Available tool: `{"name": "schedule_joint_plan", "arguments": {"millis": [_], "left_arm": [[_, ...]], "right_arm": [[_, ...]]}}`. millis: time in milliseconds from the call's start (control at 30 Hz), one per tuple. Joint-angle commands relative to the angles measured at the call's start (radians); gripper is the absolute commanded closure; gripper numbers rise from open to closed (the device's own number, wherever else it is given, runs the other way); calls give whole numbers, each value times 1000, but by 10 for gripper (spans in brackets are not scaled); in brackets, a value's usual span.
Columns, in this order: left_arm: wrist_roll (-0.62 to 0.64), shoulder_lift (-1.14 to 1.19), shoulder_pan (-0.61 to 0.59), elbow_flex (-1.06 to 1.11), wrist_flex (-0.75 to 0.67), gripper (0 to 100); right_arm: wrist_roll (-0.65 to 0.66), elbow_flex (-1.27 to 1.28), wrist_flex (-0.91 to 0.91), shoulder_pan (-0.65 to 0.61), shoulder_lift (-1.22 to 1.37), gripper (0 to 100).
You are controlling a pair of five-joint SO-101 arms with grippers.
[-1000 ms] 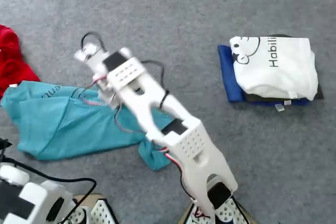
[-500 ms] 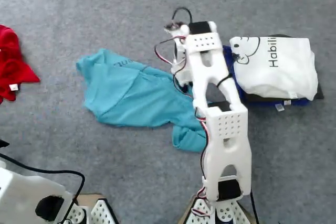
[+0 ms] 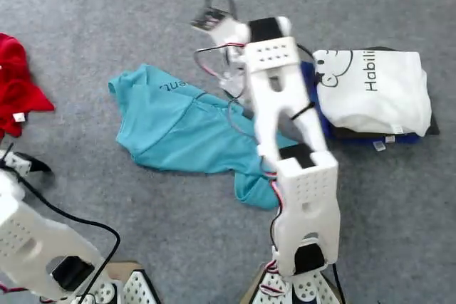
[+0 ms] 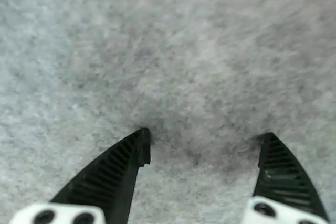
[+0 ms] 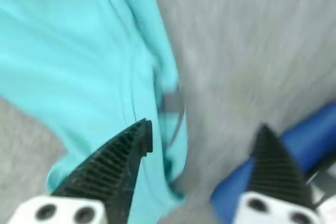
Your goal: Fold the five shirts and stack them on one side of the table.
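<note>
Overhead, the teal shirt (image 3: 189,129) lies crumpled and unfolded near the middle of the grey table (image 3: 399,204), with one end trailing toward the near side. To its right sits a stack: a folded white shirt (image 3: 377,90) on top of a dark shirt (image 3: 349,133) and a blue shirt (image 3: 308,97). A red shirt (image 3: 16,90) is bunched at the left edge. The right arm (image 3: 285,105) stretches from the near edge out over the teal shirt's right end, its wrist just left of the stack. The left arm (image 3: 28,240) stands at the near-left corner, over bare table.

Next, the left wrist view: the left gripper (image 4: 206,141) has its jaws spread wide, close above the grey table, with bare grey surface showing between the tips.

Last, the right wrist view: the right gripper (image 5: 203,130) is likewise spread apart. One finger hangs over the teal shirt's edge, the other over the blue shirt, and grey table shows between them.
</note>
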Motion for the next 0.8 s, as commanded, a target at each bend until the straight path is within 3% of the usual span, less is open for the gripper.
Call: {"name": "schedule_joint_plan", "arguments": {"millis": [0,33,200,433,767], "left_arm": [[32,25,107,-64,-57,661],[31,25,110,-64,-58,661],[31,26,93,-71,-60,661],[-14,26,56,-41,29,661],[-155,15,-30,124,74,662]], "right_arm": [[34,-104,-150,-117,-47,943],[34,-111,-206,-147,-31,990],[29,-124,-428,-272,101,874],[29,-165,-629,-330,315,850],[35,-595,-437,-374,519,850]]}}
